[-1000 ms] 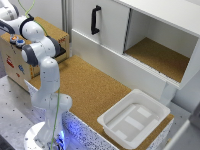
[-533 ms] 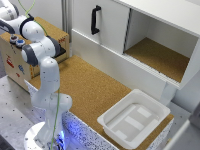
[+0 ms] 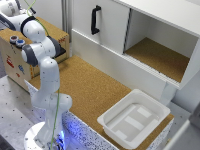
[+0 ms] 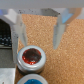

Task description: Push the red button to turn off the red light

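Wrist view shows the gripper with its fingers spread wide, nothing held. The red button sits on the cork top just past the fingertips, nearer one finger than the other, with a blue button right beside it. I can't make out the red light separately. Risk as I see it: coming straight down, the button slips between the open fingers or gets clipped off-centre, or the blue one gets pressed instead.

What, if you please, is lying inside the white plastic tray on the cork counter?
The white plastic tray appears to hold no objects; only faint raised rectangles moulded into its floor show. The inner face of its near wall is hidden by the rim, and the cork counter beneath it is covered.
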Robot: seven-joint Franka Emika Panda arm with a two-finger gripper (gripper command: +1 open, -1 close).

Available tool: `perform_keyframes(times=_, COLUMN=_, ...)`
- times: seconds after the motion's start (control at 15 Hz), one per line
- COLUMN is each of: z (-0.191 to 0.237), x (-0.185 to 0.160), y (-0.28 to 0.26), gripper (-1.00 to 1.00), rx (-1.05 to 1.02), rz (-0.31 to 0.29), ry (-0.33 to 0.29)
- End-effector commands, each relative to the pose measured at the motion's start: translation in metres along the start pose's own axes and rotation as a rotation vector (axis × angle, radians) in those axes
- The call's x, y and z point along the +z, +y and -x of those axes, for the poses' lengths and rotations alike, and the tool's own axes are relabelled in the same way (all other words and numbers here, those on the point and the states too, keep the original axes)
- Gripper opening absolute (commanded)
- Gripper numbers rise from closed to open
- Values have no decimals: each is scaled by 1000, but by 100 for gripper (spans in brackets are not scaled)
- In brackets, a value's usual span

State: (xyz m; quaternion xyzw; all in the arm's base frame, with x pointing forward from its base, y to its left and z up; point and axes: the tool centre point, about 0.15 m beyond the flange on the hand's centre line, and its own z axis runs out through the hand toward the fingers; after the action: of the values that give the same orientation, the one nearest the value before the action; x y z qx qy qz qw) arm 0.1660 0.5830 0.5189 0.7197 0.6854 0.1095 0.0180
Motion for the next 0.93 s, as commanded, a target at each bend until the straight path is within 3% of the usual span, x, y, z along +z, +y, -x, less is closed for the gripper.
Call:
perform_keyframes(times=0.0, z=9, x=-2, y=13, gripper=100, rx=80, rz=-78, ry=-71)
perform_keyframes(times=0.53, z=84, x=2, y=76, gripper=100, rx=460, rz=-58, ry=-49)
perform_keyframes(times=0.87, z=164, x=-3, y=114, gripper=100, rx=737, rz=-75, ry=20)
